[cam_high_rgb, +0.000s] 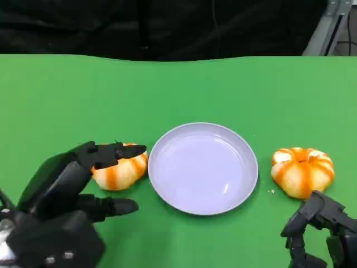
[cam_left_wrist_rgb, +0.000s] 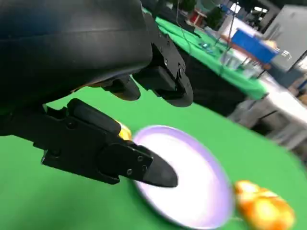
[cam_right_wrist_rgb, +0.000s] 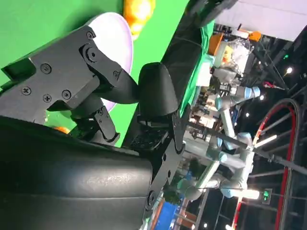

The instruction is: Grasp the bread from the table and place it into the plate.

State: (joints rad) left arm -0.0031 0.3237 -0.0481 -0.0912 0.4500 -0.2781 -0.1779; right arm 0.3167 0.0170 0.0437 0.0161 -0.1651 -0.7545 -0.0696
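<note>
Two round breads with orange and white stripes lie on the green table, one on each side of an empty lavender plate (cam_high_rgb: 203, 167). The left bread (cam_high_rgb: 121, 170) sits just off the plate's left rim. My left hand (cam_high_rgb: 67, 195) reaches toward it with fingers apart, one finger lying over its top and the thumb lower, clear of it. The right bread (cam_high_rgb: 303, 170) lies right of the plate, and my right hand (cam_high_rgb: 321, 229) hovers just in front of it, holding nothing. The left wrist view shows the plate (cam_left_wrist_rgb: 192, 187), the right bread (cam_left_wrist_rgb: 264, 208) and my left hand (cam_left_wrist_rgb: 120, 158).
The green table (cam_high_rgb: 178, 89) stretches wide behind the plate to a dark backdrop. In the right wrist view my right hand (cam_right_wrist_rgb: 110, 96) spans the plate (cam_right_wrist_rgb: 117, 43), with the left bread (cam_right_wrist_rgb: 139, 9) beyond it and lab equipment far off.
</note>
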